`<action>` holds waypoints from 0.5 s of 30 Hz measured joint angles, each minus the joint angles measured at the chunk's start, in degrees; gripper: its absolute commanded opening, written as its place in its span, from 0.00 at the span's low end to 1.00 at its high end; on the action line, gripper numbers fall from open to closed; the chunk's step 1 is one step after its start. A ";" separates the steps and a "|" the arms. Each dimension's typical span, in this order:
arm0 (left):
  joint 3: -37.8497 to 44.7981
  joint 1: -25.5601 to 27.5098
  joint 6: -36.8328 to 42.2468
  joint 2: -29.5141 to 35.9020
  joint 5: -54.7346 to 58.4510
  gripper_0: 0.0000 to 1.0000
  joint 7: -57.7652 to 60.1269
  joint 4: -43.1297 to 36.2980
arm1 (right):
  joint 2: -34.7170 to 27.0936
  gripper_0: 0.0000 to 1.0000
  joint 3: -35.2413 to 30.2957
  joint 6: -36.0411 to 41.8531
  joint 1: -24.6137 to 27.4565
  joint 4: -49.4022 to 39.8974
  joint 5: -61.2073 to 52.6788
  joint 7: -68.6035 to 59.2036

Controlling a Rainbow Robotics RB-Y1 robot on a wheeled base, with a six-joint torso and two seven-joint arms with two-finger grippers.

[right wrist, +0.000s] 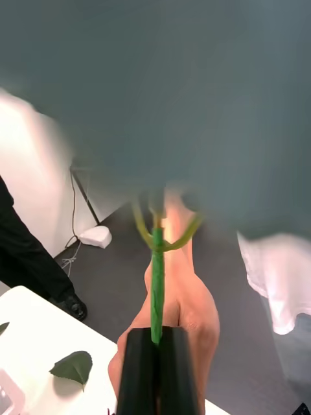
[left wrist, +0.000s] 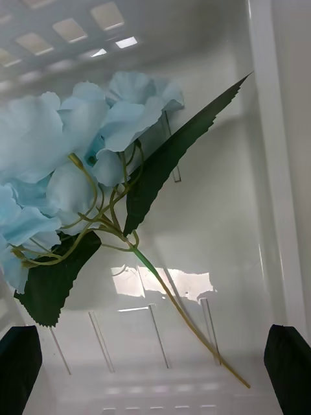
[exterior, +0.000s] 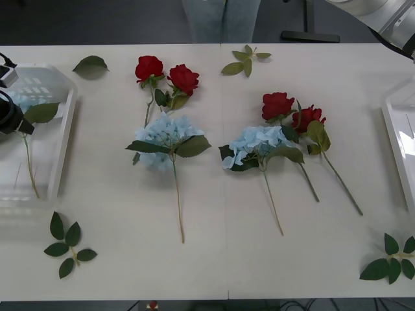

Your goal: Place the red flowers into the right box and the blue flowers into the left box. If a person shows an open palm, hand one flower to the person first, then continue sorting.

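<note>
Front view bright, even, soft shadows; right wrist view heavily blurred; glare patch on left box [left wrist: 214, 194] floor

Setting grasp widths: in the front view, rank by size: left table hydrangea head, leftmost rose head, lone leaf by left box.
Hydrangea head largest.
Leftmost rose head and lone leaf look alike; unranked.

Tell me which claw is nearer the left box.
Left. The left claw hangs open right over the left box, above a blue flower lying in it. The right claw is off beyond the table edge, shut on a green stem by a person's hand.
</note>
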 measured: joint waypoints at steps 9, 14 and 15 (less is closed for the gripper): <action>0.00 0.00 0.00 0.00 0.00 1.00 0.00 0.00 | 0.00 1.00 0.00 0.00 0.00 0.00 0.00 0.00; 0.00 0.00 0.00 0.00 0.00 1.00 0.00 0.00 | 0.00 1.00 0.00 0.00 0.00 0.00 0.00 0.00; 0.00 0.00 0.00 0.00 0.00 1.00 0.00 0.00 | 0.00 1.00 0.00 0.00 0.00 0.00 0.00 0.00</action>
